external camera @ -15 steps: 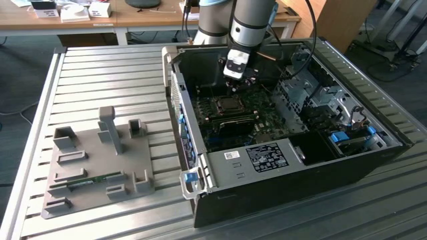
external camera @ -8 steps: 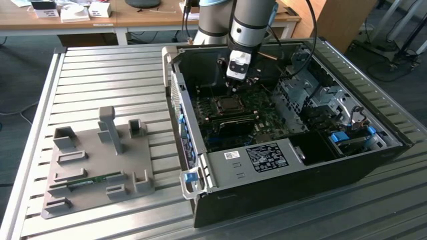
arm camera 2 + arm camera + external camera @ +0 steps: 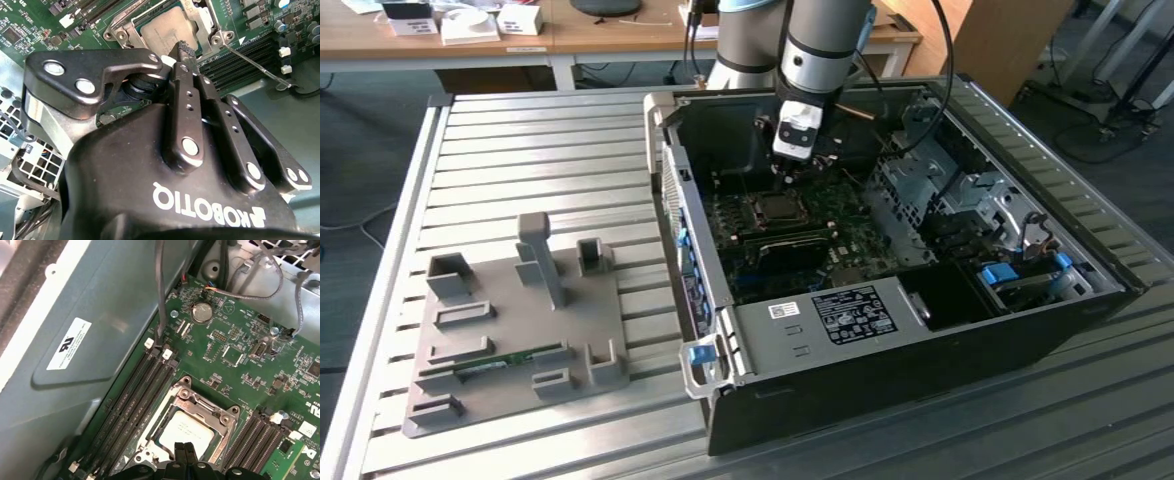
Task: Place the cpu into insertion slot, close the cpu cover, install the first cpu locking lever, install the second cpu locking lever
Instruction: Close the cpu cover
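Exterior view: high, looking down obliquely over the slatted table point(image 3: 520, 170), far enough out to frame the whole open computer case point(image 3: 881, 370); exact mounting spot unclear. Second wrist view: sits behind the gripper point(image 3: 182, 50), looking along its body to the motherboard point(image 3: 30, 25), very close. First wrist view: steep look down on the board, close, case wall alongside. Both wrist views share the cpu point(image 3: 185, 432) and the memory slots point(image 3: 132, 400) beside it; exterior view catches that same cpu, small, inside the case

Silvery cpu point(image 3: 187, 432) under closed cpu cover point(image 3: 202, 404)
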Robot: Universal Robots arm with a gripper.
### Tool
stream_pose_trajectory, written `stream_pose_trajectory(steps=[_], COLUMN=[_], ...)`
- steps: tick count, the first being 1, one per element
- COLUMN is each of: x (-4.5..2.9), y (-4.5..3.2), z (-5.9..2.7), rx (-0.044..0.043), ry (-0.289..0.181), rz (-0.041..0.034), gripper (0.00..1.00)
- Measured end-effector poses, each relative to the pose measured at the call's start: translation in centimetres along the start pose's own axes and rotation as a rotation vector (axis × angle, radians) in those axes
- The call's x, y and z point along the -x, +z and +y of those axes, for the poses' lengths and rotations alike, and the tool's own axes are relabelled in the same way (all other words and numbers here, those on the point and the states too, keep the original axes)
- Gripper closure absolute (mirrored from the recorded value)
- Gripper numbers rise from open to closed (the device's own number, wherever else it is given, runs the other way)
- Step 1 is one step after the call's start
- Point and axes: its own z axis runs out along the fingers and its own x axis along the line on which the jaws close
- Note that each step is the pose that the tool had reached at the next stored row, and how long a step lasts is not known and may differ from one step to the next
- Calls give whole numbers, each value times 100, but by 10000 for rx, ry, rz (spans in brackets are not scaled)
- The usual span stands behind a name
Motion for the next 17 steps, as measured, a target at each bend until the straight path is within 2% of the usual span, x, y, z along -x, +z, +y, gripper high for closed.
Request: stream_pose_trajectory(steps=[1,5,17], x=[0,0,0], y=[0,1,7], z=[0,0,0], rx=[-14,-31,-125], ry=[-330,-710,-2883], rz=[7,16,64], gripper=[89,89,89])
